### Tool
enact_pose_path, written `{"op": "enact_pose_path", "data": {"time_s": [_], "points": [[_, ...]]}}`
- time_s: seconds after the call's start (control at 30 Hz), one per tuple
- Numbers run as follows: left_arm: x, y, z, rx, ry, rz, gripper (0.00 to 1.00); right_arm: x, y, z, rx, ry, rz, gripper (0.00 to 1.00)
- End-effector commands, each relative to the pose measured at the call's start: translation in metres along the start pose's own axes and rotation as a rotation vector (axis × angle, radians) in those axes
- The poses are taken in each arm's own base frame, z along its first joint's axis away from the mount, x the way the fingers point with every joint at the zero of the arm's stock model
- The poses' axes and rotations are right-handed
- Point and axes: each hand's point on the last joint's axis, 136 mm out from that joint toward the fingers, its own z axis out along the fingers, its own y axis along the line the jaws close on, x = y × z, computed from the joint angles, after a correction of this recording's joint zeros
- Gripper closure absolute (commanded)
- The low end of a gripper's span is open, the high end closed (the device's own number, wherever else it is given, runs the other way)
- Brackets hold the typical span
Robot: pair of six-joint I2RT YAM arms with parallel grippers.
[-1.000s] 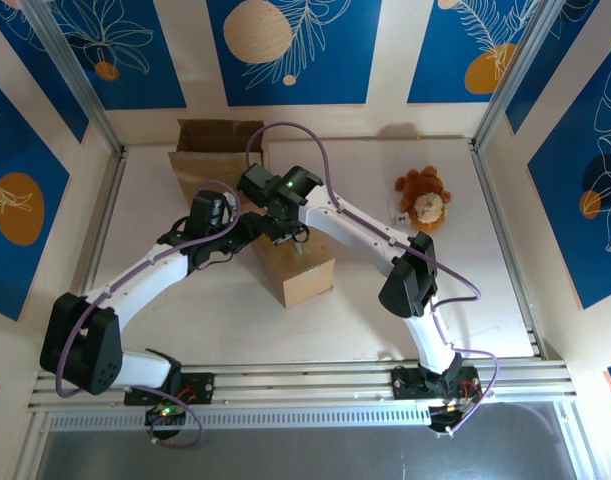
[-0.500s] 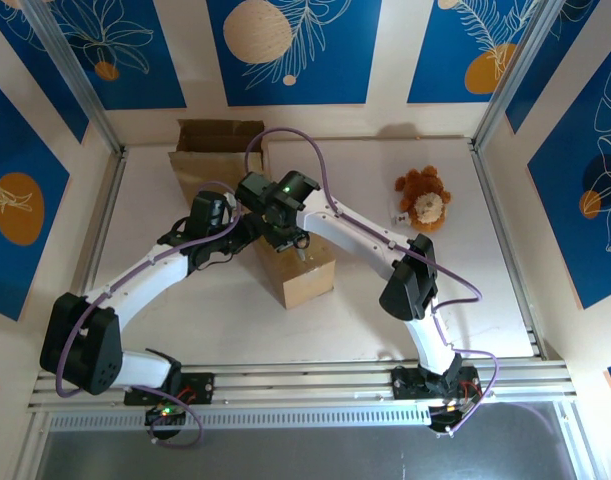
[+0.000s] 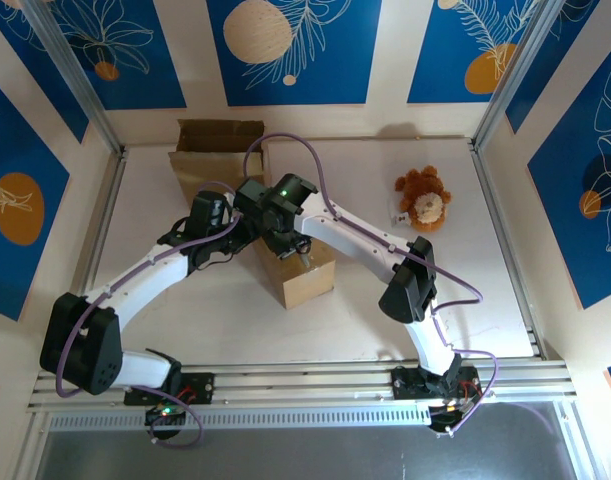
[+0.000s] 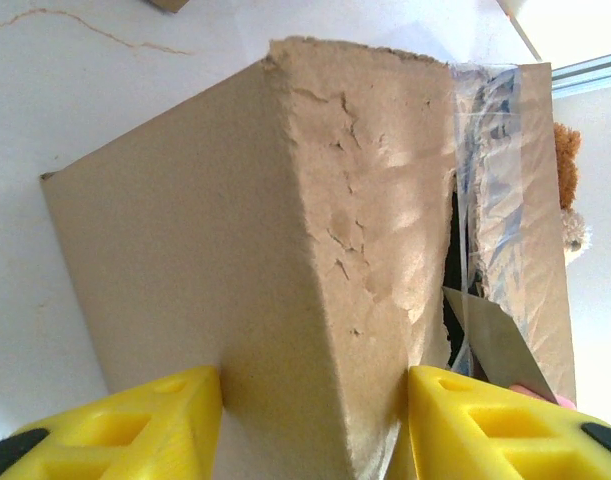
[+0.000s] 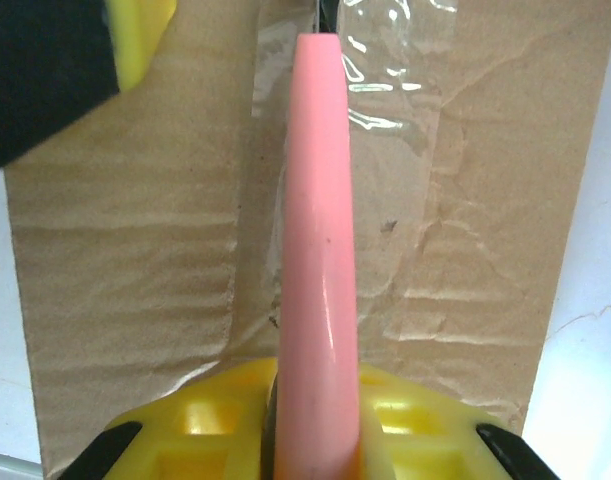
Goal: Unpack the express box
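Note:
The brown cardboard express box lies mid-table, its top seam covered with clear tape. My left gripper is shut on the box's long left top edge, and in the left wrist view its yellow fingers press both faces of the box. Over the box top, my right gripper is shut on a pink-handled knife. The grey blade sits in the dark slit of the taped seam. In the right wrist view the handle runs along that seam on the box.
A brown plush toy lies at the back right, apart from the box, and peeks past the box edge as a plush toy in the left wrist view. A second, open cardboard box stands against the back wall on the left.
My right wrist has shifted a little nearer over the box top, carrying the knife along the seam. The left arm has stayed put on the box edge.

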Motion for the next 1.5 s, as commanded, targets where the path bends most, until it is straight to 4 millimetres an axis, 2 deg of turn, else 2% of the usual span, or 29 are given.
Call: {"op": "enact_pose_path", "data": {"time_s": [0.0,0.4,0.53,0.7,0.9,1.27,1.47], "points": [[0.008,0.017,0.004,-0.049,0.022,-0.021,0.5,0.013,-0.009,-0.027,0.001,-0.009,0.018,1.0],[0.008,0.017,0.004,-0.047,0.02,-0.023,0.5,0.034,-0.014,-0.031,0.023,0.02,0.024,1.0],[0.009,0.018,0.004,-0.045,0.022,-0.023,0.5,0.036,-0.012,-0.03,0.011,0.017,0.026,1.0],[0.009,0.018,0.005,-0.045,0.024,-0.025,0.5,0.028,-0.005,-0.038,-0.01,-0.024,0.015,1.0],[0.01,0.018,0.007,-0.041,0.028,-0.028,0.5,0.008,0.001,-0.047,-0.04,-0.085,-0.007,1.0],[0.01,0.018,0.006,-0.041,0.03,-0.028,0.5,-0.016,-0.003,-0.018,-0.034,-0.068,0.001,1.0],[0.01,0.019,0.007,-0.043,0.029,-0.029,0.5,-0.021,-0.006,-0.005,-0.034,-0.052,0.014,1.0]]}}
